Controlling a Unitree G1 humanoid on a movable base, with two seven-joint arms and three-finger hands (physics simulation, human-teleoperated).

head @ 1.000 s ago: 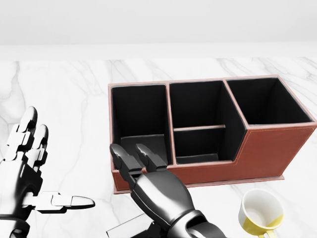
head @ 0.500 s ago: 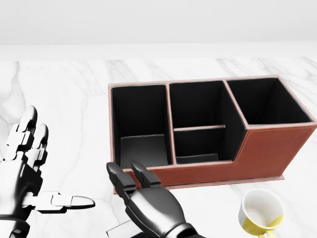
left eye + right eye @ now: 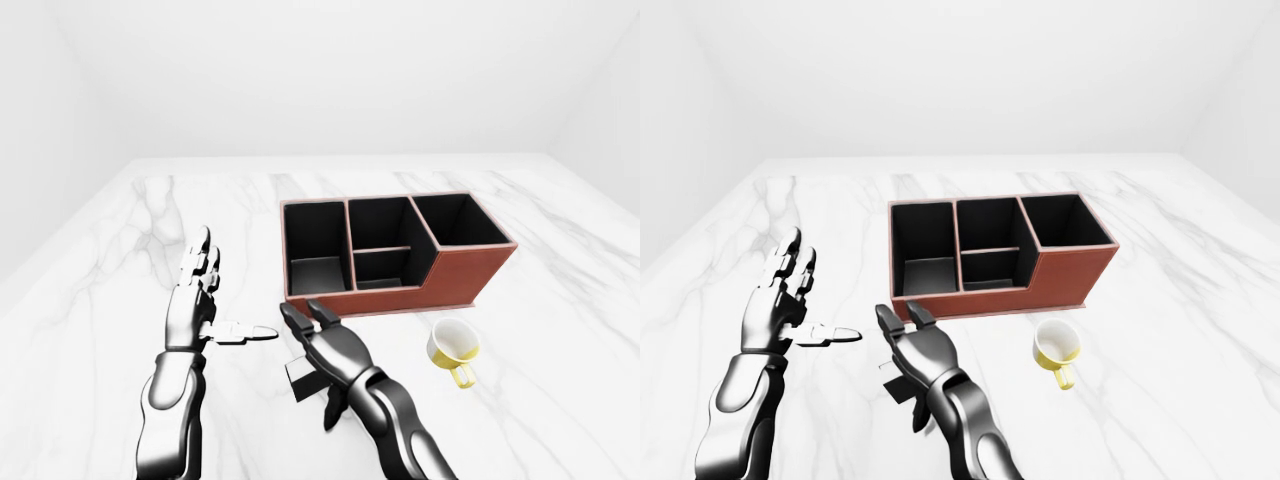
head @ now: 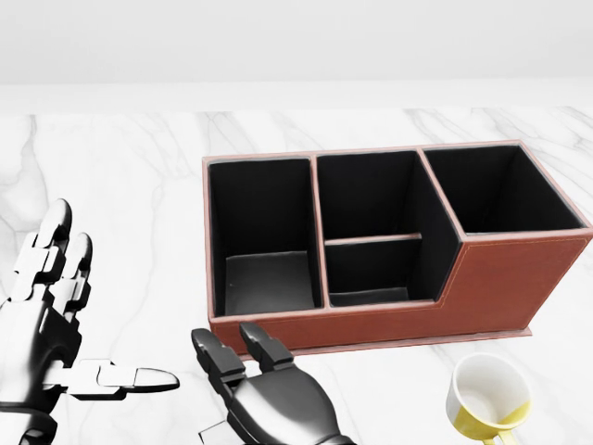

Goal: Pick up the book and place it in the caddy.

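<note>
The brown caddy (image 4: 491,287) with black compartments stands on the white marble table, right of centre in the head view. The dark book (image 3: 298,378) lies flat on the table below the caddy's left end, mostly covered by my right hand. My right hand (image 4: 230,338) rests over the book with its fingers stretched out toward the caddy's near wall, open. Only a corner of the book (image 4: 211,434) shows in the head view. My left hand (image 4: 65,269) is raised at the left, open and empty, fingers up and thumb pointing right.
A yellow and white mug (image 4: 486,399) lies on the table below the caddy's right end. The marble table (image 3: 120,260) stretches wide to the left and above the caddy, up to a white wall.
My right hand has drawn back from over the caddy's left compartment toward the bottom of the head view. The left hand and the caddy have not moved.
</note>
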